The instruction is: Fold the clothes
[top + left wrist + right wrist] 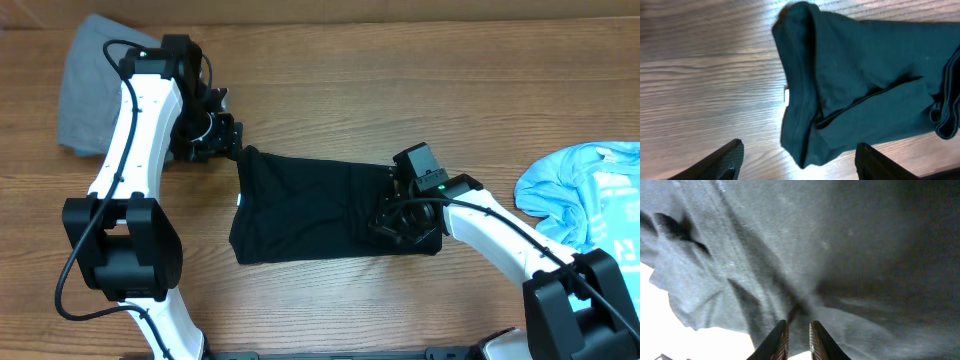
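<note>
Wooden table (400, 80), black garment (300, 205) — right gripper (796, 332) pinches it, left gripper (800, 157) spread.

A dark garment (855, 255) is spread across nearly everything above the gripper (798, 324). The gripper's fingers (780, 341) are drawn almost together, and a tuck of the cloth is pinched at their tips. Creases are gathered to a point just above the gripper. A washed-out patch of bench (685, 341) is seen to the gripper's left.

Folded garment (310, 205) lay centre frame on table (400, 90); second garment (85, 85) upper left; crumpled T-shirt (590, 195) right edge.
</note>
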Motion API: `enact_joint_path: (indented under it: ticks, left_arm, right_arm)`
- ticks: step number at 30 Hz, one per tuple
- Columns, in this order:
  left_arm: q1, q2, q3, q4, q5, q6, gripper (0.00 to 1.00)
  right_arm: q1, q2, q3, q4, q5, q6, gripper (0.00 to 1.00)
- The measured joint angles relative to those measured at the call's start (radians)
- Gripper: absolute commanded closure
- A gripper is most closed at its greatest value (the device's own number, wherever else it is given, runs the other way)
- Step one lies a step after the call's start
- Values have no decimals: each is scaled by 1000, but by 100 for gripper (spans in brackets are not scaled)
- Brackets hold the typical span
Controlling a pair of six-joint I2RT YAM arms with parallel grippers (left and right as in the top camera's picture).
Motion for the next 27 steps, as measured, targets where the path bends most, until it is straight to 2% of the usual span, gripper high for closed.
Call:
enact_joint_path:
  ticks: [3,8,15,17,20,22,24,25,27]
  left_arm:
    - [0,0,-80,53,24,0,24]
    - [0,0,-278,219,79,0,22]
    - [-7,0,-449,433,115,1,21]
    - [-22,-10,-483,487,122,1,14]
    - [-62,-42,-533,552,124,7,15]
    - [-94,-56,-555,568,125,11,21]
    - [-125,-66,-572,574,128,16,35]
    - [-139,-67,-581,575,127,26,62]
    - [-157,-68,-590,570,131,31,94]
  right_arm:
    - [0,2,0,3,-18,11,80]
    - [-1,2,0,4,-33,20,80]
    - [-1,2,0,7,-41,27,80]
    - [-1,2,0,9,-41,27,80]
    - [-1,2,0,9,-41,27,80]
    - [-1,2,0,10,-41,28,80]
    - [-1,2,0,10,-42,27,80]
    - [-1,2,0,10,-41,28,80]
    - [-1,2,0,10,-42,27,81]
